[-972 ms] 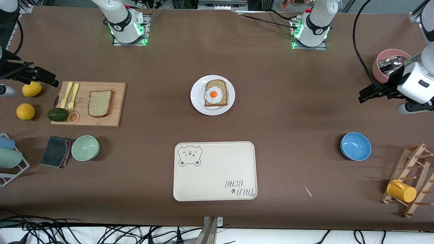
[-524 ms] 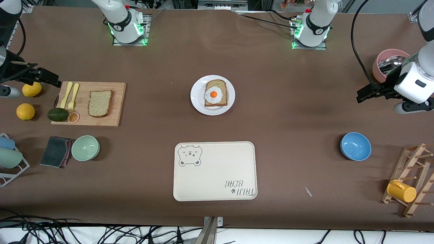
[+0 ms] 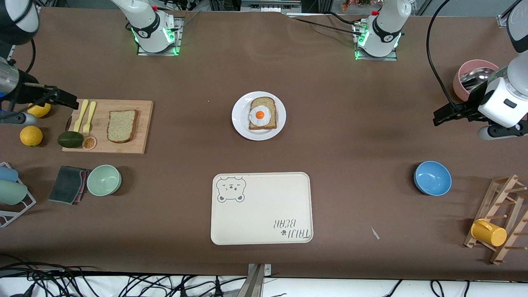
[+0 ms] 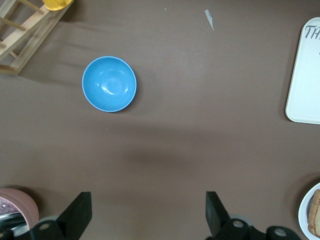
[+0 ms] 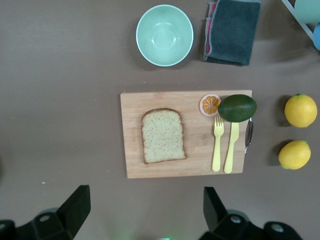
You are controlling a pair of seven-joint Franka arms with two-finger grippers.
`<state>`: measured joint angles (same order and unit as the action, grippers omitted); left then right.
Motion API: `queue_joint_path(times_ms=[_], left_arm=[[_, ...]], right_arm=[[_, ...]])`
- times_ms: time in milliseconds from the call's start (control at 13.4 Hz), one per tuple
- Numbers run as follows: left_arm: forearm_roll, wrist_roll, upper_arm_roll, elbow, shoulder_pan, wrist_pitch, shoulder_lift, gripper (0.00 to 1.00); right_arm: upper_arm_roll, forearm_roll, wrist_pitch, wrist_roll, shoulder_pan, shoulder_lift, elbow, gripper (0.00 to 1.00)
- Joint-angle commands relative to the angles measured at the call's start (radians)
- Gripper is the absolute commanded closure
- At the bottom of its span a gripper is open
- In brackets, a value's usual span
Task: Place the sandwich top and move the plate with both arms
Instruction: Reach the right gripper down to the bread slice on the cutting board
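A bare slice of brown bread lies flat on a wooden cutting board toward the right arm's end of the tabletop. Beside it on the board are a yellow fork, a yellow knife, an avocado and an orange slice.

The right gripper hangs over the tabletop at the board's edge, its fingers spread wide apart and empty; the bread shows between them, well below.

At the middle of the tabletop, a round white plate carries another slice topped with a fried egg.

The left gripper hovers at the left arm's end, fingers wide apart and empty, over bare tabletop near a blue bowl.
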<state>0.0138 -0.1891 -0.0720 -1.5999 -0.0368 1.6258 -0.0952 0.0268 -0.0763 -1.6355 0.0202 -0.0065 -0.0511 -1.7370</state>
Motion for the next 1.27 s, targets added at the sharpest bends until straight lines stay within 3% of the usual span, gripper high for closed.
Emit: queue_joint_path(times_ms=[0,449,898,1197], left_arm=[[-0.021,-0.004,0.001,-0.008,0.0,0.009,0.005,0.0],[-0.021,-0.012,0.0,-0.006,0.0,0.003,0.005,0.0],[-0.021,-0.046,-0.002,-0.005,0.0,0.002,0.008,0.0],[-0.02,-0.046,-0.002,-0.008,0.0,0.002,0.011,0.0]], right_arm=[[-0.004,-0.042,-0.067,0.053,0.031,0.01,-0.076,0.0],[-0.025,-0.123,-0.203,0.259,0.091,-0.032,-0.209,0.0],[-0.025,-0.195,-0.415,0.363,0.089,-0.067,-0.42,0.01],[-0.008,-0.204,-0.564,0.411,0.08,-0.13,-0.518,0.12]])
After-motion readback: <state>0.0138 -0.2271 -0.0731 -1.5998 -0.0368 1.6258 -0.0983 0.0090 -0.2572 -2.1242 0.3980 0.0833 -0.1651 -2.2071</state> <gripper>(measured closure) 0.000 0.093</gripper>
